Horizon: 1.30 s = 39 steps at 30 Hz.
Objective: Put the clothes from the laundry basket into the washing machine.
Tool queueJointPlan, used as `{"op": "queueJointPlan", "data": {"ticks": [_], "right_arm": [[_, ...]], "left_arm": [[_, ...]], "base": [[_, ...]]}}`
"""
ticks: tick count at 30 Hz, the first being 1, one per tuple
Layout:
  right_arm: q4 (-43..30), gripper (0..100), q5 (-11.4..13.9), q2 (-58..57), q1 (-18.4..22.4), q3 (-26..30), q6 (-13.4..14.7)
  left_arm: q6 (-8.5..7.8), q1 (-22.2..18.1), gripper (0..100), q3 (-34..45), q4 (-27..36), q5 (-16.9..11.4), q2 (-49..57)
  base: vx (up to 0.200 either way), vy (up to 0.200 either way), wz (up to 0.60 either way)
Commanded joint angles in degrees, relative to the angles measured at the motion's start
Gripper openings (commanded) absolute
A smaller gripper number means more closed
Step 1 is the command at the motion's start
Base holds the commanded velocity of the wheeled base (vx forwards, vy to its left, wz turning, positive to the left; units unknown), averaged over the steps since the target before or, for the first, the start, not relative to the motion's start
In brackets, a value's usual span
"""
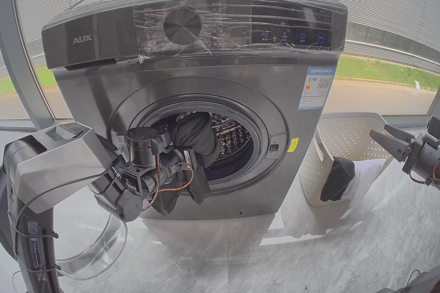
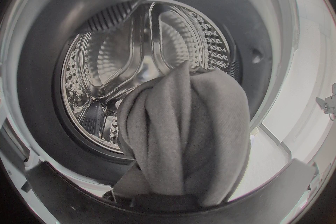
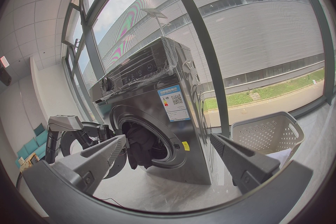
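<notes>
A grey front-loading washing machine stands with its round door swung open. At the drum mouth my left gripper is shut on a dark garment. The cloth is bunched over the fingers and hides them. Part of it hangs down over the door rim. In the left wrist view the garment rises in front of the steel drum. To the machine's right stands the white laundry basket, with a dark garment and a white one in it. My right gripper is open beside and above the basket, holding nothing.
The glass door hangs open low on the machine's left, under my left arm. Large windows stand behind the machine. Pale marble floor lies free in front of the machine and basket. In the right wrist view the basket sits between the machine and the window.
</notes>
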<state>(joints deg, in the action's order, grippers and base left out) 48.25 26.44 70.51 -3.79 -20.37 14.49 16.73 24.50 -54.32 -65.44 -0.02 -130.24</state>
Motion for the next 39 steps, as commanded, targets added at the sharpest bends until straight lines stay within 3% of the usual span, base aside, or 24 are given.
{"op": "queueJointPlan", "data": {"ticks": [1,39], "right_arm": [[0.0,100,0.0,0.2,0.1,0.0,0.1],[0.0,100,0.0,1.7,0.9,-0.5,0.1]], "left_arm": [[-0.2,-0.6,0,-4.1,0.0,0.4,-4.5],[0.24,0.8,0,-37.1,-4.3,5.7,-22.2]], "base": [[0.0,0.0,0.0],[0.0,0.0,0.0]]}}
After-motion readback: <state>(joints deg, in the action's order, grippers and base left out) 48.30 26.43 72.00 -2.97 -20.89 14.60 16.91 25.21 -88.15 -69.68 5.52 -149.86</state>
